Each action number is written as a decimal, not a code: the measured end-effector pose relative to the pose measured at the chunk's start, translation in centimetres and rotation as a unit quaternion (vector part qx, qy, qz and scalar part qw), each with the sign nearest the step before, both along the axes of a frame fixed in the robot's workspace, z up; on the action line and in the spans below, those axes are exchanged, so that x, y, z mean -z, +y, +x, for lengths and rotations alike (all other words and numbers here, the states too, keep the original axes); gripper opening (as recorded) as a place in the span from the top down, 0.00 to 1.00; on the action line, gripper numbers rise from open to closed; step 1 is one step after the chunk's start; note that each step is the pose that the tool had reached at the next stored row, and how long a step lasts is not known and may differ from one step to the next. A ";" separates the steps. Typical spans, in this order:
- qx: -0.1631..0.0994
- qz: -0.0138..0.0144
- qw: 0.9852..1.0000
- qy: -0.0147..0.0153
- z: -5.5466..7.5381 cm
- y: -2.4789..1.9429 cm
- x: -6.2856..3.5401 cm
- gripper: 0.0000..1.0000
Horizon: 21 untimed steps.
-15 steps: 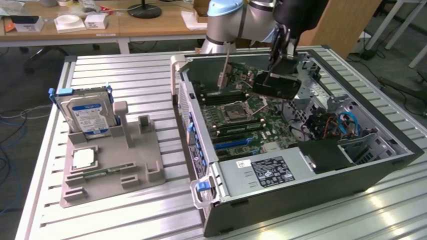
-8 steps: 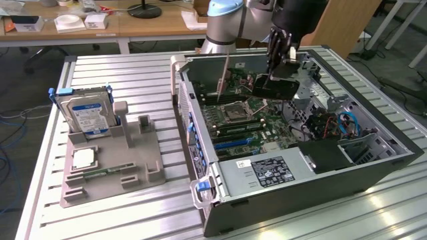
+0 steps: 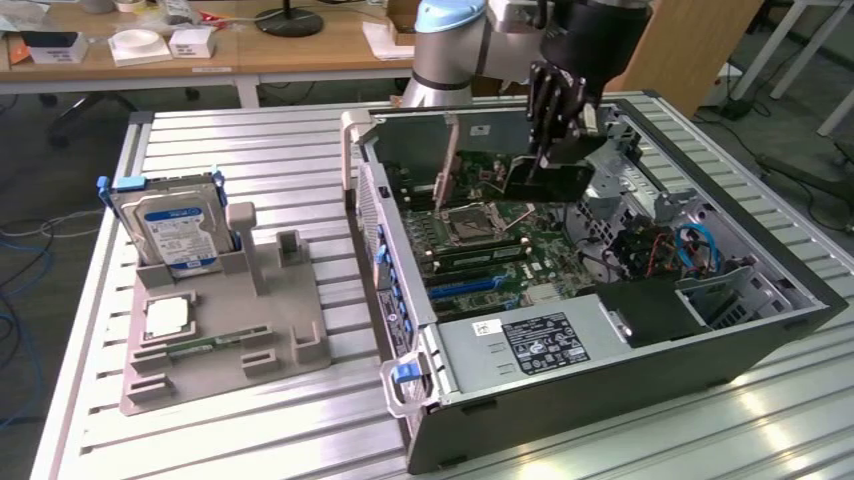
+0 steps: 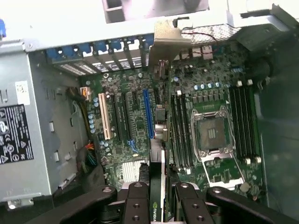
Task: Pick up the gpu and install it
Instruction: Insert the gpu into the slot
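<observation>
Inside the open case (image 3: 747, 330), over the motherboard (image 3: 514, 245): claw (image 4: 158, 196) clamped on the gpu (image 4: 158, 140), held edge-down above the slots. Install step in hand; calls for lining up with the blue slot (image 4: 148, 114), then pressing straight down.

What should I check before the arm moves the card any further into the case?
1. Graphics card held between the fingers: ok.
2. Card edge-on over the motherboard, silver bracket toward the rear slot openings: ok.
3. Card lined up with the blue slot: cannot tell; it sits just beside it in the wrist view.
4. Card seated in a slot: not ok, not yet down.
5. Memory sticks and processor socket apart from the card: ok.
6. Hard drive in its stand outside the case: ok.
</observation>
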<state>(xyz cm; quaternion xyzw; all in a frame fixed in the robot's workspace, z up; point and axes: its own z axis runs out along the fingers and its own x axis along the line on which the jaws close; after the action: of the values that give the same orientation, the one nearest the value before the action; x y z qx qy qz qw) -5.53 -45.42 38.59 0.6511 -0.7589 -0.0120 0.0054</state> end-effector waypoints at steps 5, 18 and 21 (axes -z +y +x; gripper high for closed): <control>-0.019 0.000 1.000 0.000 0.0 0.00 0.88 0.74; -0.092 0.001 0.996 0.001 0.0 0.00 2.70 0.74; -0.100 0.001 0.995 0.001 0.0 0.00 2.93 0.74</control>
<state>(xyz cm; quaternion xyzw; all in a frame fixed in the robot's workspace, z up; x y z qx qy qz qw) -5.53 -45.41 35.66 0.7238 -0.6899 -0.0127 0.0068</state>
